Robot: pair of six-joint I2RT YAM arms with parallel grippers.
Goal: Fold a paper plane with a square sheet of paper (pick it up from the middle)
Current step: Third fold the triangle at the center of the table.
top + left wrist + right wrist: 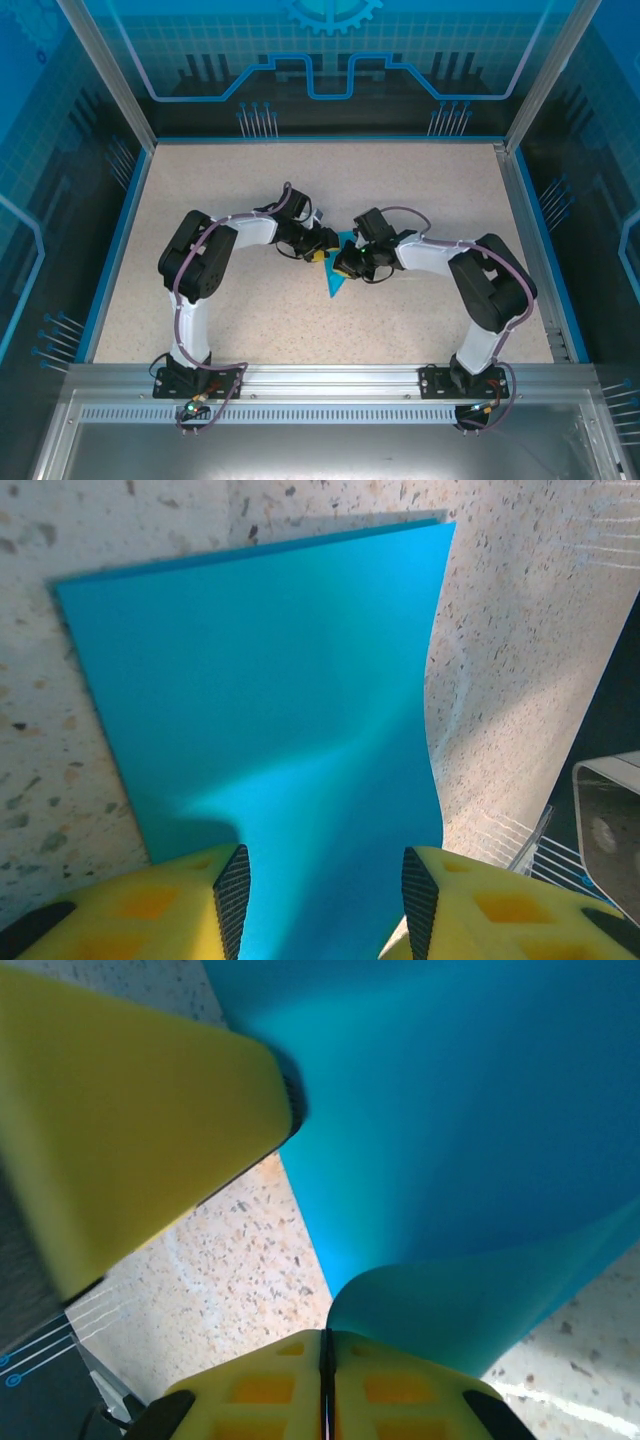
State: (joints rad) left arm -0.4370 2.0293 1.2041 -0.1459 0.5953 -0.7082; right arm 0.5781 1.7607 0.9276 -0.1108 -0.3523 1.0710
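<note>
Surface: the counter [200, 200] is a beige speckled slab with a blue rim [115, 250]. No marks or loose debris are visible on it in the top view. An aluminium rail [330, 378] runs along the near edge and carries both arm bases.

Enclosure: aluminium posts [105, 70] stand at the rear corners. Between them are translucent blue panels [330, 60] printed with a grid, line graphics and a gear emblem [330, 12].

Task item: the cyan-blue sheet of paper [338, 280] lies near the middle of the counter, between the two arm heads, with one sharp tip pointing toward the near edge. In the left wrist view the sheet [260, 700] rests mostly flat on the speckled surface. A second layer shows along its far edge.

Left fingers [232, 890]: yellow with black ribbed pads, standing apart, the sheet running through the gap between them and neither pad seen pressing it.

Right fingers [280, 1380]: pressed together with no gap, pinching an edge of the sheet [450, 1110], which curls up from their tips. One left finger [130, 1130] shows blurred just beside them, close to the paper
</note>
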